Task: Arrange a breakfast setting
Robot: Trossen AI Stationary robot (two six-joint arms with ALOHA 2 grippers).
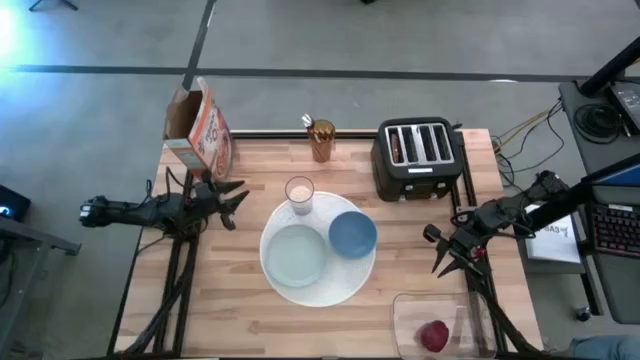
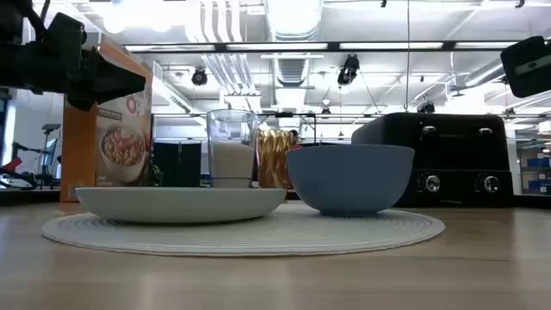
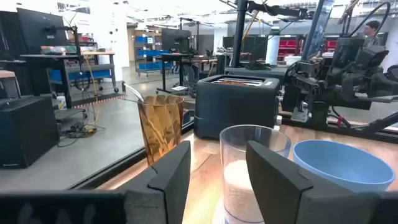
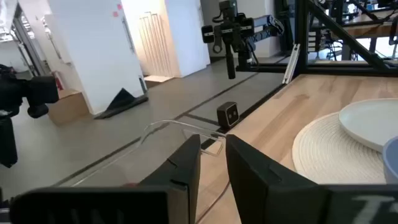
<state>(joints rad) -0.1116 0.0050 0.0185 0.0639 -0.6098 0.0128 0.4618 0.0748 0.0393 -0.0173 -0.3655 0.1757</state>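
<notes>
- My left gripper (image 1: pixel 238 203) hovers empty, fingers parted, aimed at the clear milk glass (image 1: pixel 299 193) beside the large round white plate (image 1: pixel 345 283).
- My right gripper (image 1: pixel 440 252) waits narrowly open, holding nothing, near the small red fruit (image 1: pixel 433 335).

A light wooden table (image 1: pixel 230 310) carries everything. A large round white plate (image 1: pixel 300 292) lies at its middle. Behind that plate stand a cereal box (image 1: pixel 200 130), an amber cup (image 1: pixel 321 140) and a black toaster (image 1: pixel 417 158).

Pale wooden surface (image 1: pixel 240 300) with visible grain; smooth matt blue bowl (image 1: pixel 352 234); clear milk glass (image 1: pixel 299 194); glossy black toaster (image 1: pixel 417 160); amber faceted tumbler (image 3: pixel 161 126).
</notes>
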